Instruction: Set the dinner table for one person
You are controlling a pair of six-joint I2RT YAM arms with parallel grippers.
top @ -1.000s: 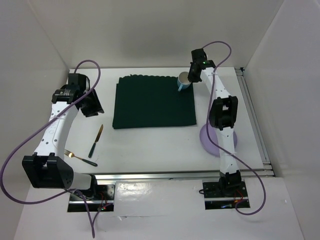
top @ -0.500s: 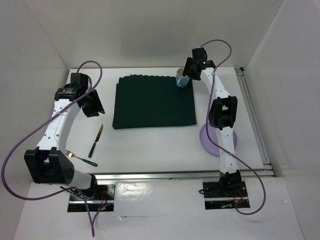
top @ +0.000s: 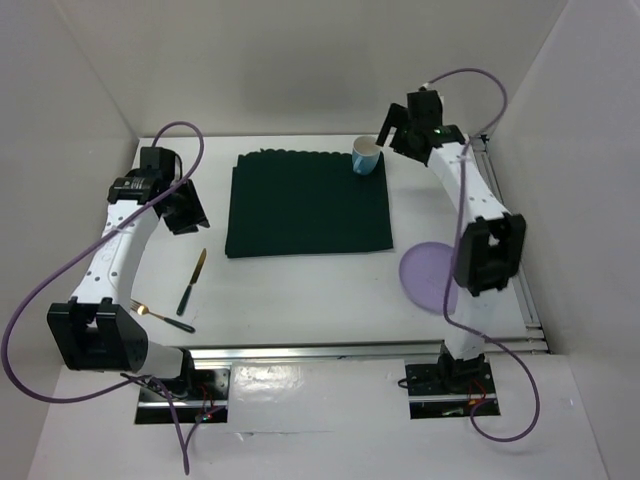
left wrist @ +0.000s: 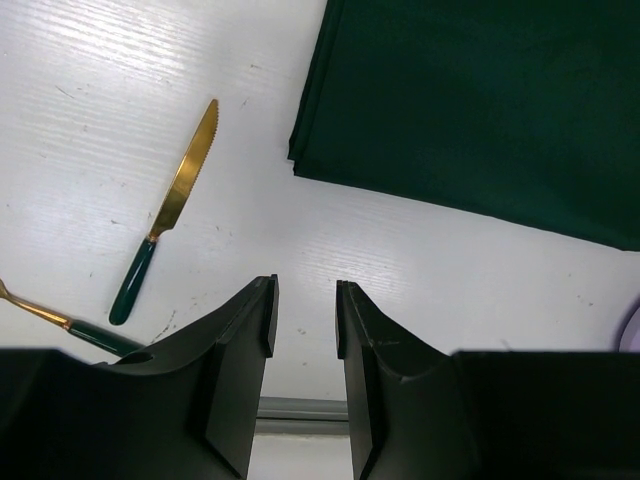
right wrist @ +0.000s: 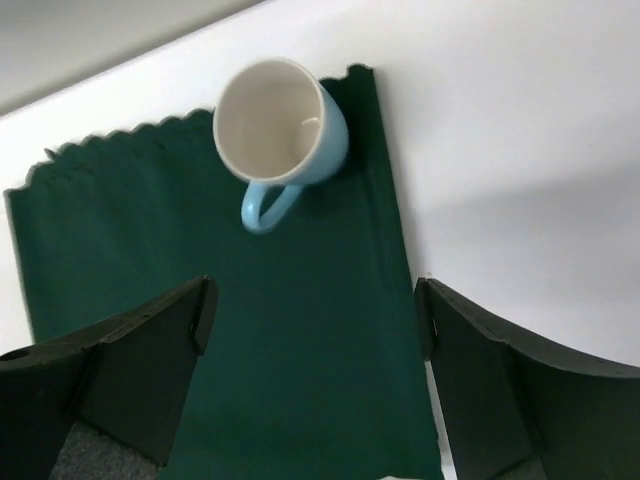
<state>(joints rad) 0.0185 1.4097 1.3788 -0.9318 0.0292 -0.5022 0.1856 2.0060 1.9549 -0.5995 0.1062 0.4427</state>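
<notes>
Fingers, top view: the right gripper (top: 384, 130) hangs spread and empty by the far right corner of the dark green cloth (top: 305, 205). The left gripper (top: 187, 212) hovers off the cloth's left edge, and its gap is unreadable from here.
Mug, top view: a light blue mug (top: 366, 158) stands upright on the cloth's far right corner, apart from the right gripper.
Cutlery, top view: a knife (top: 192, 282) and a fork (top: 160, 316) lie on the white dinner table (top: 300, 290), to the near left of the cloth.
Plate, top view: a purple plate (top: 425, 275) lies off the cloth's near right corner, partly behind the right arm.
Left wrist view: the fingers (left wrist: 250, 340) stand slightly apart with nothing between them, over bare table near a cloth corner. The gold-bladed, green-handled knife lies to their left.
Right wrist view: the fingers (right wrist: 150, 350) are wide apart above the cloth. The mug sits beyond them by the scalloped edge, with its handle toward the camera.
</notes>
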